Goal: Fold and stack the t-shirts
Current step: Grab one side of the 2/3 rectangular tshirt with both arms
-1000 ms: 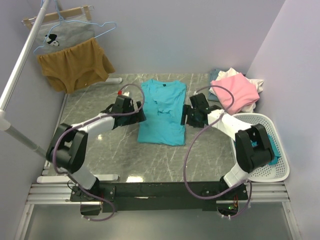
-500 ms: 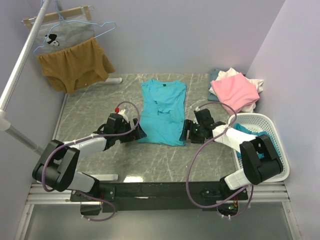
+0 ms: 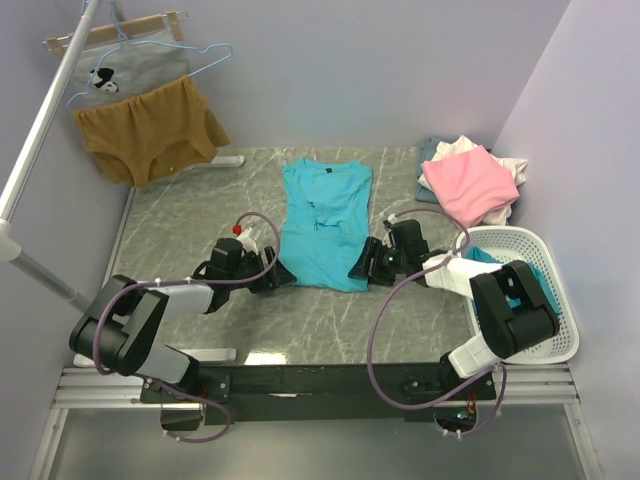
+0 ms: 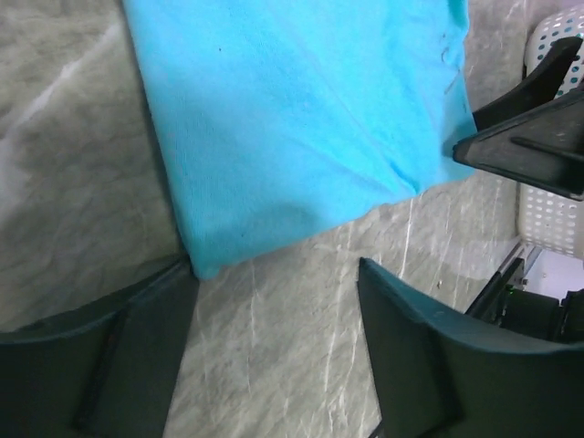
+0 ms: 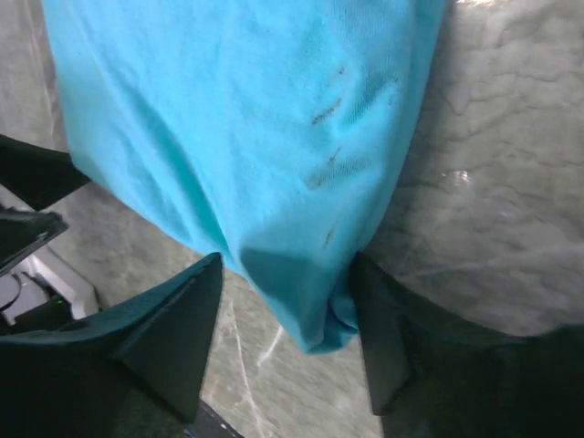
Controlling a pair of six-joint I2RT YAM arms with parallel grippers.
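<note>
top external: t-shirt (image 3: 325, 230) lengthwise, collar (image 3: 328, 171) far

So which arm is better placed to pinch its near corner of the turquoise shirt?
Right, slightly. The right gripper, open, straddles a corner of the turquoise t-shirt; the left gripper, also open, has its corner beside one finger, with mostly table in the gap.
</note>
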